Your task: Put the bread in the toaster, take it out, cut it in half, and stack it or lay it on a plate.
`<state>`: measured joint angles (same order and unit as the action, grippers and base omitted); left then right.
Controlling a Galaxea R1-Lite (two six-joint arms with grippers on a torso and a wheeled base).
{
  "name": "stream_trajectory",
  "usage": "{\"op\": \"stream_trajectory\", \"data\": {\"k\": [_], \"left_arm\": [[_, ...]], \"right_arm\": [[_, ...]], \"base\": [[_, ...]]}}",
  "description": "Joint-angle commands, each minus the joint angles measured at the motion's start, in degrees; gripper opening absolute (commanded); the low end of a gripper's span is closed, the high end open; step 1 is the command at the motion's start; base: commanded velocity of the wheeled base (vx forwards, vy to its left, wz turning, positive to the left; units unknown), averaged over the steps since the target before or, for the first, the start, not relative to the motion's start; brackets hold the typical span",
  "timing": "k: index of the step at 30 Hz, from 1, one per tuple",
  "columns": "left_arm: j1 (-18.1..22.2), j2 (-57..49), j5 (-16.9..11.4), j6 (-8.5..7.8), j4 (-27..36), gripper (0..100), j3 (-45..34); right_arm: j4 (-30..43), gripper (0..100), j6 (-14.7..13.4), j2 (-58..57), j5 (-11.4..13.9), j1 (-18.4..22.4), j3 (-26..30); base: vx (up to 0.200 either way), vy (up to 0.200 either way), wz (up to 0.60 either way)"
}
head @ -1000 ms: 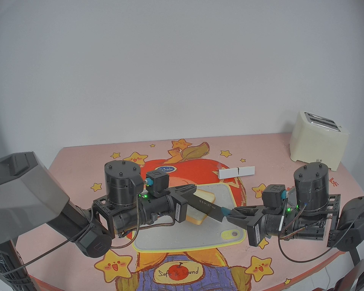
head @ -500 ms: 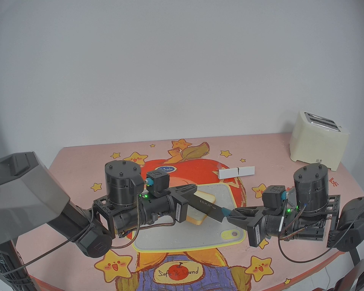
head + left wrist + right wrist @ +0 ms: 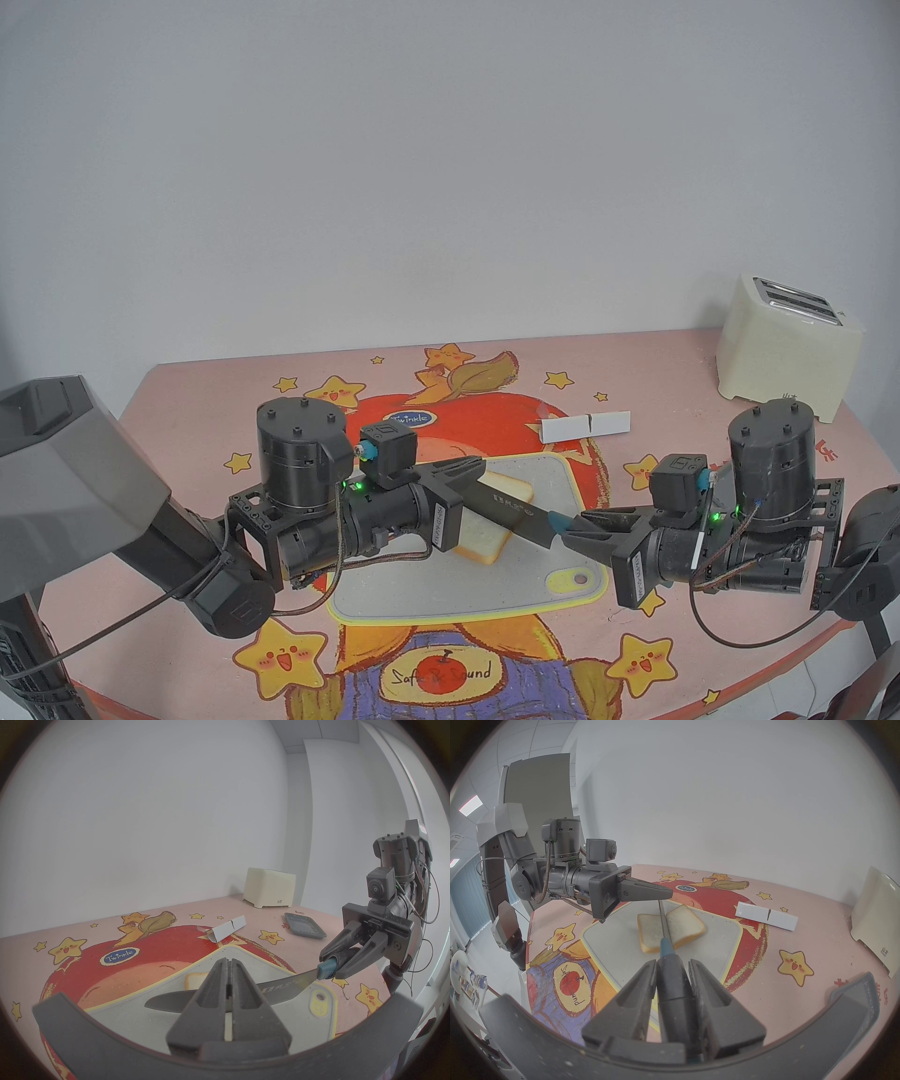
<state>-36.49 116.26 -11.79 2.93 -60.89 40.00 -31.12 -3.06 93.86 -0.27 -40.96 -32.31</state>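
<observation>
A slice of white bread (image 3: 482,544) (image 3: 649,935) lies on the grey cutting board (image 3: 422,581). The knife (image 3: 516,514) (image 3: 281,987) lies across it, a part of the bread on each side of the blade. My right gripper (image 3: 567,525) (image 3: 671,963) is shut on the knife's blue-black handle at the board's right side. My left gripper (image 3: 478,466) (image 3: 228,961) is shut, its tips just over the blade above the bread; I cannot tell whether they touch it. The cream toaster (image 3: 787,347) stands at the table's far right, its slots showing nothing.
A small dark tray (image 3: 304,925) sits on the table between the board and the toaster. A white folded card (image 3: 586,427) lies beyond the board. The table's front and right edges are close to the right arm.
The near part of the bread has slid slightly toward the table's front, away from the blade. Both arms have barely moved.
</observation>
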Motion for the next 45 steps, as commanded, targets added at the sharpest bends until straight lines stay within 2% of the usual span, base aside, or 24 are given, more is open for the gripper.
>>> {"op": "stream_trajectory", "data": {"k": [1,32,38,43,44,45], "left_arm": [[-0.08,-0.33,0.01,-0.03,-0.02,0,1.05],[0.36,-2.62,0.10,0.06,-0.02,0,0.96],[2.03,-9.83,0.01,0.06,0.34,0,0.78],[7.31,-18.35,-0.34,0.06,0.16,0,-2.56],[7.31,-18.35,-0.34,0.06,0.16,0,-2.56],[9.24,-21.25,-0.52,0.06,-0.10,0,-4.58]], "right_arm": [[-0.34,0,-0.02,-0.08,0.00,0.09,0.22],[-0.43,0,-0.02,0.45,0.09,0.09,0.22],[-0.43,0,-0.02,0.54,0.09,0.09,0.40],[-0.43,0,-0.02,0.36,0.09,0.09,0.49],[-0.43,0,-0.02,0.36,0.09,0.09,0.49],[-0.43,0,-0.02,0.45,0.18,0.09,0.49]], "base": [[0.000,0.000,0.00],[0.000,0.000,0.00],[0.000,0.000,0.00],[0.000,0.000,0.00],[0.000,0.000,0.00],[0.000,0.000,0.00]]}}
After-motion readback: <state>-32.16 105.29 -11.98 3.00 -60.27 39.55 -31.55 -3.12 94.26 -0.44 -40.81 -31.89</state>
